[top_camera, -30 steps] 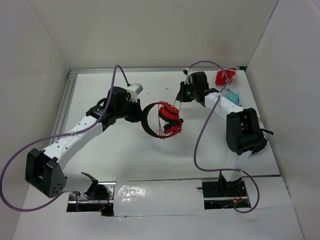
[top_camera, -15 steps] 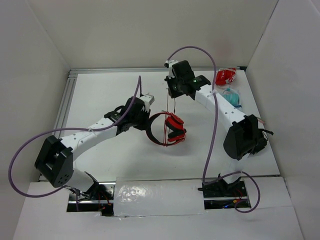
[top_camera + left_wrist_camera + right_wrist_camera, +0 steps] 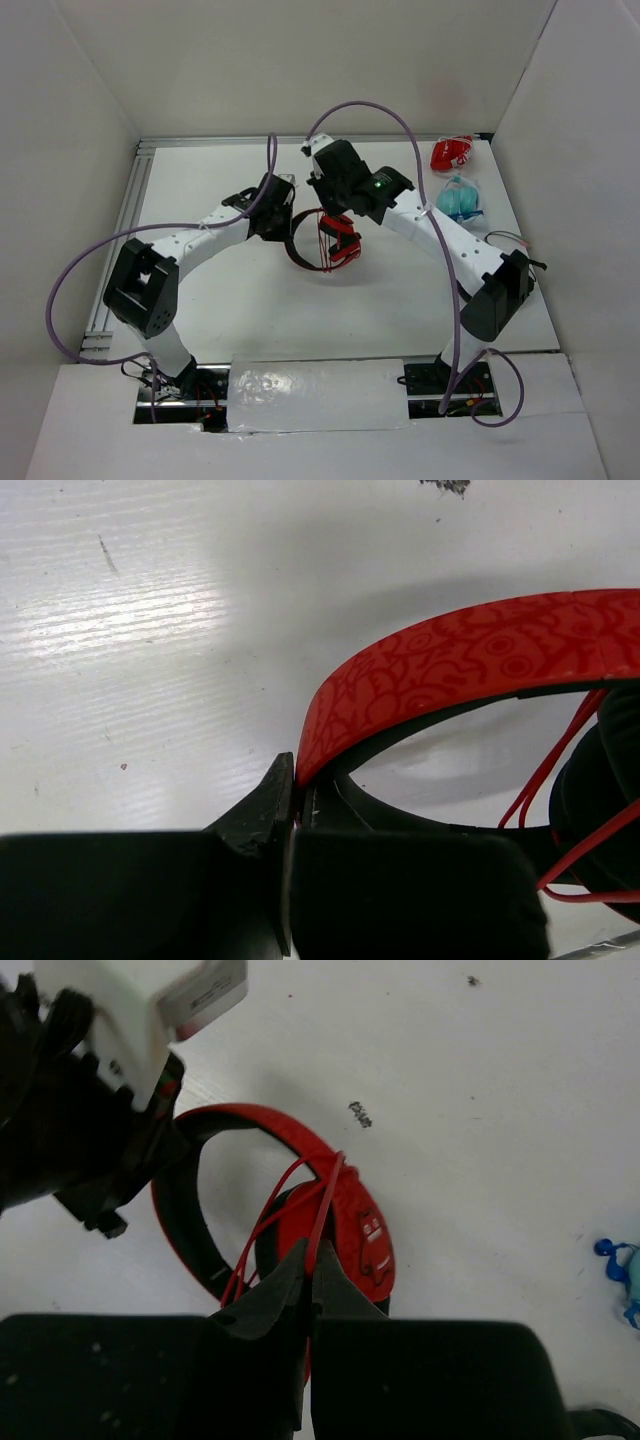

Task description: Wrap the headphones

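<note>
Brightly and evenly lit from overhead, with pale, soft shadows on the white table (image 3: 220, 300) and a sheen on the plastic strip (image 3: 315, 388) at its near edge. From the left wrist, streaky glare on the tabletop at upper left, a wide soft shadow behind the headphones (image 3: 470, 665), and heavy blur on the left gripper (image 3: 290, 810). From the right wrist, crisp on the headphones, blurred on the right gripper (image 3: 310, 1270).

overhead, two wrist close-ups of headphones (image 3: 338, 238)

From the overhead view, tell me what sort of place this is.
Probably a lab robot test cell: white walls box in a white table, and the left gripper and right gripper clamp red headphones.
</note>
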Controlling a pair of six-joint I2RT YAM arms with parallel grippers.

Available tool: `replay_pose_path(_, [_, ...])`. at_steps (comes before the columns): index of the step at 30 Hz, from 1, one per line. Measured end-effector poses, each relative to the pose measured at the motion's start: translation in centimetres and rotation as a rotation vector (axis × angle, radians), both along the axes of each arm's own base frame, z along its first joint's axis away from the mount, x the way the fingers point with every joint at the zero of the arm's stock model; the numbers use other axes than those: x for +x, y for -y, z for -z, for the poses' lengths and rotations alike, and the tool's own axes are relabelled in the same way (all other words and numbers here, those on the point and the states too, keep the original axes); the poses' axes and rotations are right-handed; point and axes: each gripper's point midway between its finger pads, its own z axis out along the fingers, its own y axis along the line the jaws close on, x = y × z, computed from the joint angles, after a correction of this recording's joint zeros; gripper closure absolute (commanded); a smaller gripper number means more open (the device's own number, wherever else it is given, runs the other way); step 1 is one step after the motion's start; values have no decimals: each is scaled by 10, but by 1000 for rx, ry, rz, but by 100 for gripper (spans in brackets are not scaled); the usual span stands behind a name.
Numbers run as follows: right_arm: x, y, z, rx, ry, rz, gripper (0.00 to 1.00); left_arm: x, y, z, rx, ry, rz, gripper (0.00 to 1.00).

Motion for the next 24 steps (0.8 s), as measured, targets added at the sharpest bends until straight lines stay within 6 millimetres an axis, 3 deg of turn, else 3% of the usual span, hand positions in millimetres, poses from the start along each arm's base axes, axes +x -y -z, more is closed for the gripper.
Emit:
replay_pose_path(9, [-17, -13, 21, 21, -89, -42, 100, 0, -18, 6, -31, -99, -79, 100])
replay_pose_path(17, [-38, -29, 74, 91, -198, -62, 100, -3, -48, 20, -121, -209, -142, 100])
replay_pose_path(20, [-39, -43, 72, 158, -211, -63, 100, -5, -50, 19, -147, -232, -154, 100])
replay_pose_path(24, [-25, -65, 48, 246, -189, -57, 100, -6, -47, 18, -170, -246, -165, 100])
